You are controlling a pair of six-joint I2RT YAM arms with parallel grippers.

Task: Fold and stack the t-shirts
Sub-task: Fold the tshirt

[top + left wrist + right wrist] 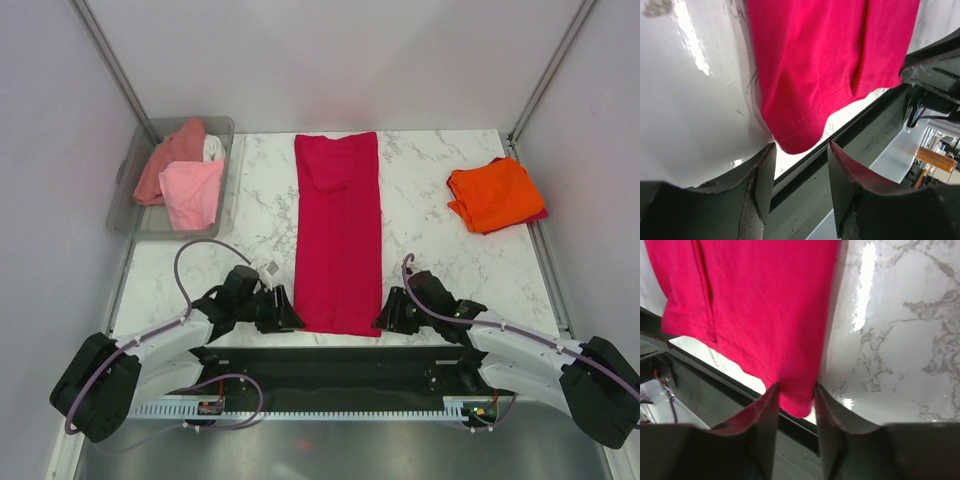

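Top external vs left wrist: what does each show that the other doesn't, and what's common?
Only top external: the whole crimson t-shirt folded into a long strip, the orange t-shirt near the right edge, and the grey bin holding salmon, pink and white tees.
Only left wrist: the hem stitching at the strip's near left corner, and that corner's tip sitting between the parted fingers.
Both: the crimson t-shirt, the marble tabletop and the left gripper.

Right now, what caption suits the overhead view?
Overhead: left claw and right claw at the near corners of a crimson t-shirt on a marble table; orange t-shirt right, pink t-shirts in a bin.
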